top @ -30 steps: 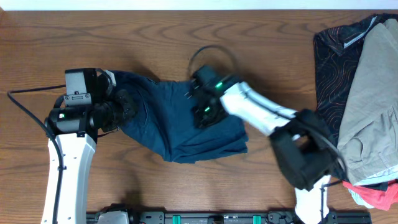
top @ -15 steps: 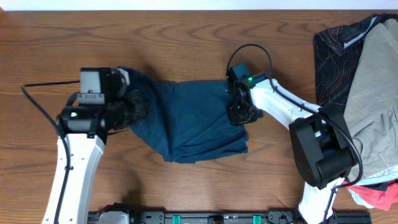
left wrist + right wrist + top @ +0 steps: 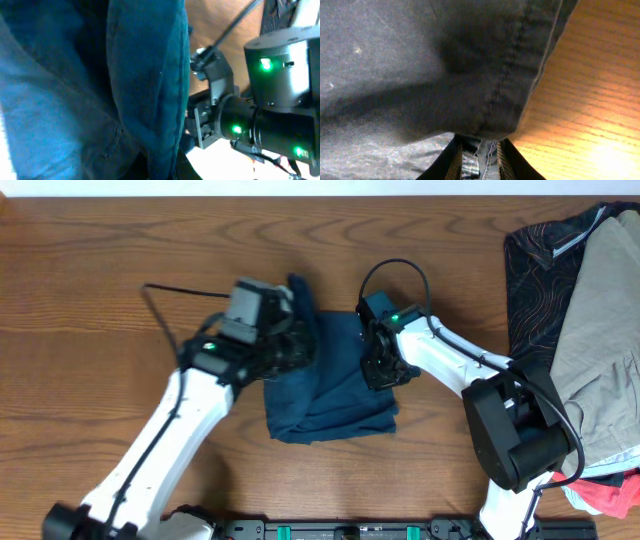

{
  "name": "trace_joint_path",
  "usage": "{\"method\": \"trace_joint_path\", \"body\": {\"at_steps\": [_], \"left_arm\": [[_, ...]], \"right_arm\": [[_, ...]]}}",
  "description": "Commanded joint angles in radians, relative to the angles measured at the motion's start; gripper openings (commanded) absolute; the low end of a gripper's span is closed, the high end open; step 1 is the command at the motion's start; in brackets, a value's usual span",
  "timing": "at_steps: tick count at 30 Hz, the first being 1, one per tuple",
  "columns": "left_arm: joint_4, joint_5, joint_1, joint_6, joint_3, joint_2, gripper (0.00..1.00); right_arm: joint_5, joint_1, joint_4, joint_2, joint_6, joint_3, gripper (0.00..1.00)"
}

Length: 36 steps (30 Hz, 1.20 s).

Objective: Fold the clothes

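Note:
The clothes (image 3: 335,395), a dark navy denim garment, lie bunched in the middle of the wooden table. My left gripper (image 3: 297,348) is shut on its left edge and holds that cloth lifted over the middle; the fabric fills much of the left wrist view (image 3: 100,90) and hides the fingers. My right gripper (image 3: 383,370) is partly open at the garment's right hem, with a seamed edge between its fingers in the right wrist view (image 3: 479,160). The two grippers are close together over the garment.
A pile of other garments (image 3: 580,340), dark patterned, grey and red, lies at the table's right edge. Bare wooden table (image 3: 120,260) lies to the left and behind. The right arm's black cable (image 3: 395,275) loops above the garment.
My left gripper has swung far to the right, carrying the garment's left edge over its middle. My right gripper first moved right to the hem, then stayed.

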Motion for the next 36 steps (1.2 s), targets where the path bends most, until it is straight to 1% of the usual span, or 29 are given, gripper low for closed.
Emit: {"method": "trace_joint_path", "body": {"at_steps": [1,3,4,6,7,8,10,11,16,17,18,22,25,27,30,33,36], "left_arm": [[0.037,0.002,-0.050,-0.077,0.033,0.048,0.06],[0.053,0.002,-0.076,-0.095,0.033,0.073,0.06],[0.061,0.003,-0.089,-0.098,0.033,0.084,0.08],[0.066,0.003,-0.108,-0.097,0.034,0.092,0.36],[0.066,0.002,-0.113,-0.096,0.034,0.092,0.46],[0.065,0.003,-0.113,-0.083,0.034,0.090,0.56],[0.061,0.003,-0.103,-0.035,0.034,0.079,0.65],[0.055,0.003,-0.091,-0.011,0.034,0.069,0.68],[0.010,-0.026,0.012,0.093,0.034,0.024,0.70],[-0.003,-0.045,0.043,0.096,0.034,0.024,0.74],[-0.012,-0.060,0.068,0.096,0.033,0.027,0.78],[-0.026,-0.069,0.161,0.109,0.027,0.061,0.82],[-0.025,-0.069,0.196,0.134,0.026,0.117,0.86],[-0.018,-0.069,0.210,0.133,0.026,0.166,0.88],[0.006,-0.029,0.219,0.134,0.026,0.245,0.90],[0.047,0.034,0.218,0.134,0.026,0.319,0.93],[0.084,0.090,0.218,0.134,0.026,0.387,0.94]], "right_arm": [[-0.039,0.016,-0.016,0.036,0.019,-0.044,0.28],[-0.035,0.010,-0.016,0.034,0.040,-0.043,0.35],[-0.023,0.001,-0.016,0.032,0.059,-0.043,0.39],[0.006,-0.029,-0.023,0.026,0.085,-0.041,0.49],[0.017,-0.046,-0.024,0.023,0.087,-0.039,0.55],[0.032,-0.067,-0.032,0.016,0.087,-0.035,0.65],[0.069,-0.111,-0.056,0.003,0.086,-0.019,0.67],[0.088,-0.136,-0.074,-0.008,0.086,-0.008,0.68],[0.156,-0.248,-0.145,-0.082,0.085,0.053,0.68],[0.150,-0.267,-0.148,-0.103,0.085,0.063,0.68],[0.135,-0.281,-0.150,-0.122,0.078,0.070,0.68],[-0.060,-0.313,-0.129,-0.223,-0.041,0.074,0.64],[-0.335,-0.303,-0.089,-0.278,-0.201,0.074,0.61],[-0.471,-0.278,-0.053,-0.297,-0.253,0.074,0.57],[-0.495,-0.232,-0.030,-0.296,-0.252,0.074,0.48],[-0.491,-0.177,-0.035,-0.273,-0.253,0.072,0.45],[-0.463,-0.127,-0.072,-0.237,-0.252,0.068,0.45]]}}
